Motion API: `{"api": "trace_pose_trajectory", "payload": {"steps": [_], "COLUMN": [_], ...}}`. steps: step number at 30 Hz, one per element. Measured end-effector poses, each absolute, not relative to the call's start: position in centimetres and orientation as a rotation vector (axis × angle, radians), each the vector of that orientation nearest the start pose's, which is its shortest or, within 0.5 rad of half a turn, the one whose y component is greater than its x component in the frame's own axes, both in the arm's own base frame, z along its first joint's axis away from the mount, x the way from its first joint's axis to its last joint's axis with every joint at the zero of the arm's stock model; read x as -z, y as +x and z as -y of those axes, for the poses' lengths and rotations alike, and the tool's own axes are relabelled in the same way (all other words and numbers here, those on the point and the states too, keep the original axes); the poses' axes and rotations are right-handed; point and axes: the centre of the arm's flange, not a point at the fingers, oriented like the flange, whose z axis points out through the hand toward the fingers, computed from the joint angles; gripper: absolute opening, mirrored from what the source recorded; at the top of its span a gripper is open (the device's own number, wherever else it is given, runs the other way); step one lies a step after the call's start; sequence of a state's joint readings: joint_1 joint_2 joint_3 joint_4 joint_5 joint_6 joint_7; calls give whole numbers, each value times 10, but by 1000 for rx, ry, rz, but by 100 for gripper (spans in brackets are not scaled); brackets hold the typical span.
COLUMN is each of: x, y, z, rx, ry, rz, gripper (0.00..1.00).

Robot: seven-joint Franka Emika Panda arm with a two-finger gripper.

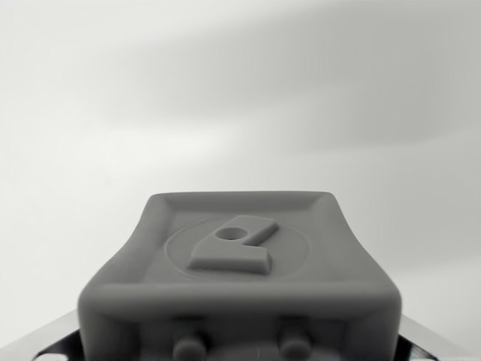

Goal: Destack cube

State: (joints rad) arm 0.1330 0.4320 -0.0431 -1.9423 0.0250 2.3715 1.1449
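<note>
one grey moulded block (240,274) fills the lower half of the wrist view, from about 8 o'clock round to 4 o'clock. on its upper face sits one raised emblem (233,244) inside one engraved circle. that emblem carries one round hole (225,234). along the block's near edge, at about 6 o'clock, two small round studs (189,347) show. two shiny metal corners (425,342) peek out beneath, one at 8 o'clock and one at 4 o'clock. no cube can be counted here; the rest is one pale blurred background.
</note>
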Motion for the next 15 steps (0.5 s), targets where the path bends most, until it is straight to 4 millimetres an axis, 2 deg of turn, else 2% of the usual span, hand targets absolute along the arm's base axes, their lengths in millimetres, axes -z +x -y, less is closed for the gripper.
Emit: {"api": "trace_pose_trajectory", "payload": {"steps": [15], "x": [-253], "y": [624], "z": [-86], "rx": [1], "ry": [-2667], "rz": [-1663], "gripper": [0]}}
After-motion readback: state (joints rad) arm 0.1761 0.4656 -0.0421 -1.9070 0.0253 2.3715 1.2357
